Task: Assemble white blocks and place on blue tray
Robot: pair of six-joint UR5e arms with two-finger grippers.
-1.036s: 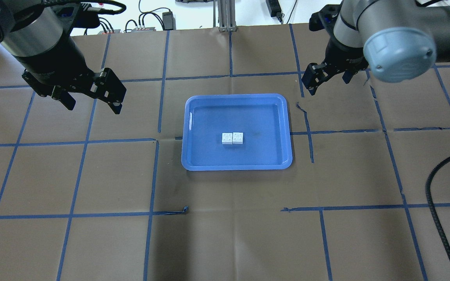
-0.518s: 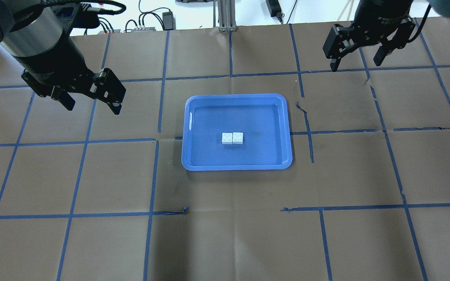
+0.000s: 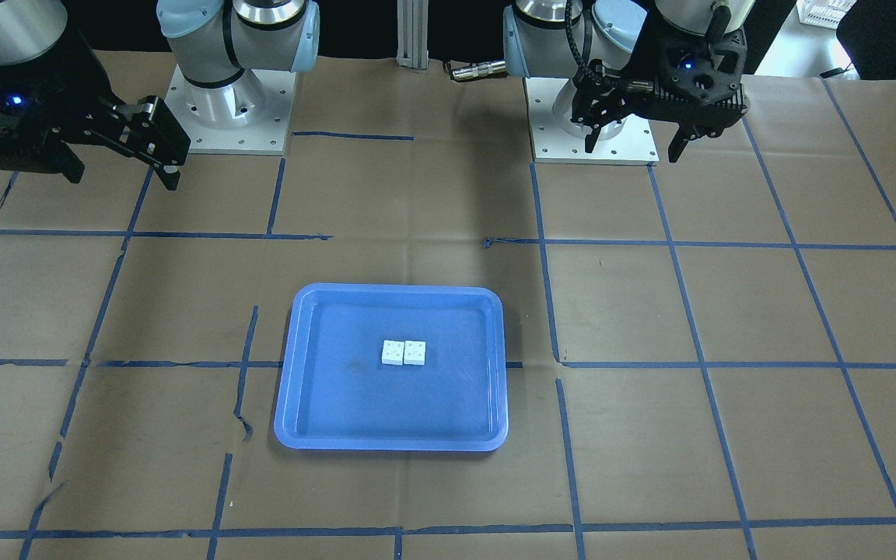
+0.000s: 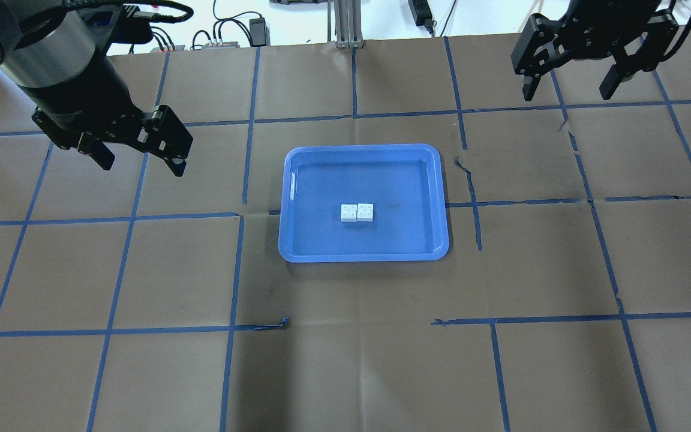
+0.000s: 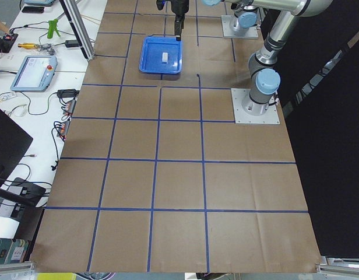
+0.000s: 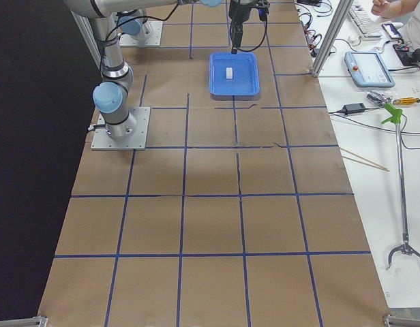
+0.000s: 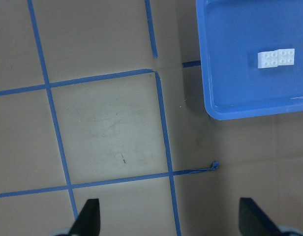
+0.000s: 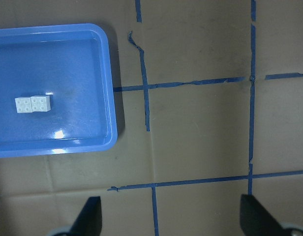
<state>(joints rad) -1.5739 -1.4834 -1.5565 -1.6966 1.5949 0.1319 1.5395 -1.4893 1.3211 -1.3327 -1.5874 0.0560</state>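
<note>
Two white blocks (image 4: pixel 357 212) sit side by side, touching, near the middle of the blue tray (image 4: pixel 363 149). They also show in the front view (image 3: pixel 404 352) and in both wrist views (image 7: pixel 276 58) (image 8: pixel 33 104). My left gripper (image 4: pixel 141 163) is open and empty, raised above the table to the left of the tray. My right gripper (image 4: pixel 568 92) is open and empty, raised at the far right, well away from the tray. In the front view the left gripper (image 3: pixel 635 145) and the right gripper (image 3: pixel 123 173) hang near their bases.
The table is covered in brown paper with a grid of blue tape. Two arm bases (image 3: pixel 226 117) (image 3: pixel 592 132) stand at the robot's edge. Cables and power bricks (image 4: pixel 225 33) lie beyond the far edge. A torn tape end (image 4: pixel 282 323) curls up in front of the tray.
My right gripper has swung away from the tray's far right corner toward the far right edge and turned. The left gripper, tray and blocks have not moved.
</note>
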